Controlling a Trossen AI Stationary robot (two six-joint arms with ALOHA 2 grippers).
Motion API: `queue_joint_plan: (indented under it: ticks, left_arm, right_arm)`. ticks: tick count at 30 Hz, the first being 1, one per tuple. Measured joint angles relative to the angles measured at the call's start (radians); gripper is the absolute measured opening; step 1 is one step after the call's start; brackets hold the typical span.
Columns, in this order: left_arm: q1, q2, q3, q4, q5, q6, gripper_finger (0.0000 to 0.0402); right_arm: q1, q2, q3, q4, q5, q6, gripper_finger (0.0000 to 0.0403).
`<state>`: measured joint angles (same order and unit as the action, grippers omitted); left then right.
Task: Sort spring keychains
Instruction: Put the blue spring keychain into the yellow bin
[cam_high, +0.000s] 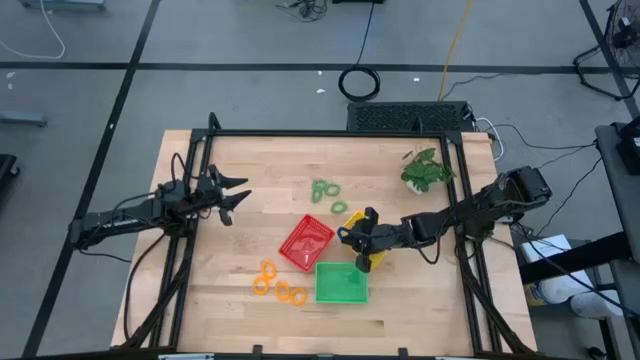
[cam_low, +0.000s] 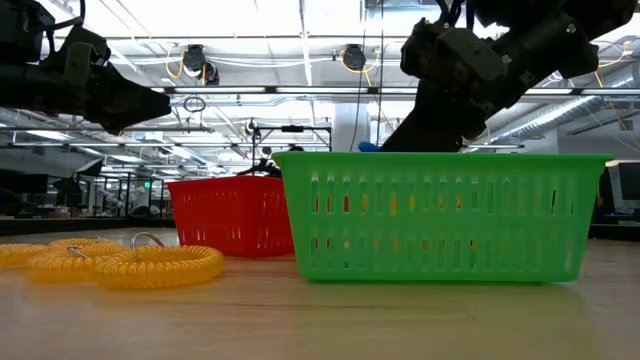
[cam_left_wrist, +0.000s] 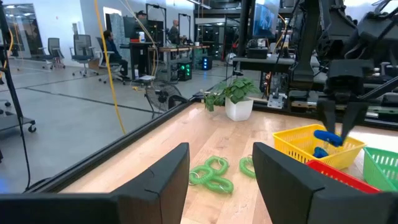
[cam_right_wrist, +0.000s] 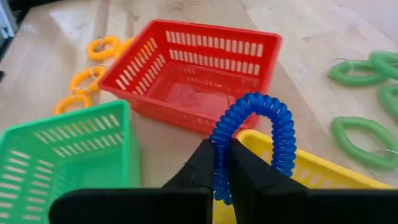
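Observation:
My right gripper (cam_high: 347, 236) hovers over the yellow tray (cam_right_wrist: 317, 177), shut on a blue spring keychain (cam_right_wrist: 258, 134). Another blue keychain (cam_left_wrist: 319, 152) lies inside that tray. My left gripper (cam_high: 235, 197) waits open above the table's left part, touching nothing. Green keychains (cam_high: 325, 188) lie on the table toward the far side, also in the left wrist view (cam_left_wrist: 211, 174). Orange keychains (cam_high: 275, 285) lie flat near the front edge, left of the green tray (cam_high: 341, 282). The red tray (cam_high: 305, 242) sits in the middle. My right gripper pinches the blue keychain between its two fingers on one side of the coiled loop (cam_right_wrist: 219, 144). The fingers slant down and to the left. The rest of the loop arches out past the fingertips over the yellow tray; whether it touches the tray I cannot tell.
A potted leafy plant (cam_high: 427, 170) stands at the table's far right. The three trays crowd together in the middle. A dark frame runs along the table's edges. Bare wood lies between my left gripper and the red tray. People sit at desks in the room beyond (cam_left_wrist: 115, 50).

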<state>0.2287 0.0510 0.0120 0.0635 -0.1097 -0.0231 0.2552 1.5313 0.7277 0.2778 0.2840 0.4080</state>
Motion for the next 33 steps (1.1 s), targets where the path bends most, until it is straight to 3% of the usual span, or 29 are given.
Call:
queue_joint_plan:
  ticks: [14, 22, 28, 33]
  left_arm:
    - [0.000, 0.000, 0.000, 0.000, 0.003, 0.000, 0.0184]
    - [0.000, 0.000, 0.000, 0.000, 0.004, 0.000, 0.0184]
    - [0.000, 0.000, 0.000, 0.000, 0.004, 0.000, 0.0184]
    - [0.000, 0.000, 0.000, 0.000, 0.004, 0.000, 0.0184]
  right_arm:
    - [-0.026, -0.272, 0.000, -0.355, 0.002, 0.083, 0.0013]
    - [-0.026, -0.295, 0.000, -0.589, 0.000, 0.200, 0.0013]
    - [-0.025, -0.285, 0.000, -0.596, -0.006, 0.235, 0.0013]
    - [-0.023, -0.284, 0.000, -0.555, -0.072, 0.236, 0.0013]
